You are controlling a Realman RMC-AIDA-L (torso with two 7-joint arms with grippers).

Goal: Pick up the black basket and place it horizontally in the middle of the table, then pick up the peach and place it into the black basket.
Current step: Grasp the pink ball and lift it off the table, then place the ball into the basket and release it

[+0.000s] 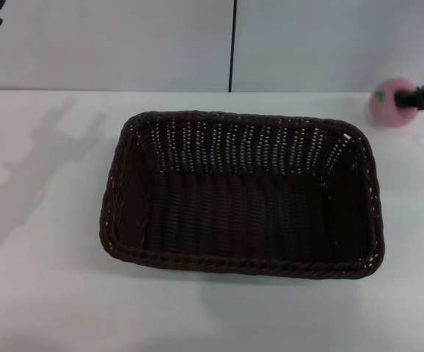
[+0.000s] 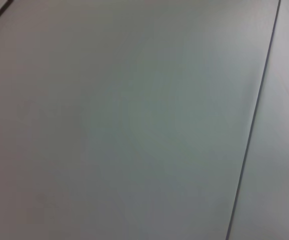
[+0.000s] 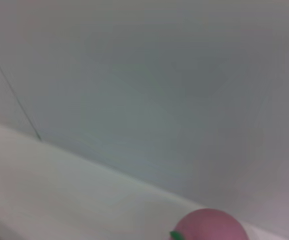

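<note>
- The white table (image 1: pixel 43 293) is seen as a smooth, plain surface filling the near and middle ground of the head view, with soft grey shadows lying across its left part
- The black basket (image 1: pixel 243 192) is set lengthwise across the middle of the table, open side up, its dark woven floor bare and its braided rim running all the way round
- Light is let through the open weave of the basket's far wall, where the pale surface behind shows in small gaps
- The peach (image 1: pixel 389 103) is found at the far right of the table, just beside the basket's back right corner and close to the table's back edge; a small green mark is seen on it
- The right gripper (image 1: pixel 416 96) is seen as a dark bar reaching in from the right edge and touching the peach; whether its jaws are spread or pinching the fruit cannot be told
- In the right wrist view the peach (image 3: pixel 210 226) is shown against the white tabletop edge and the wall
- The left arm is glimpsed only as a dark shape at the far left top corner; its gripper is not seen
- Behind the table a pale grey wall (image 1: pixel 109 44) is seen, divided by a thin dark vertical seam (image 1: pixel 232 45); the same kind of plain panel (image 2: pixel 134 120) with a dark seam fills the left wrist view
</note>
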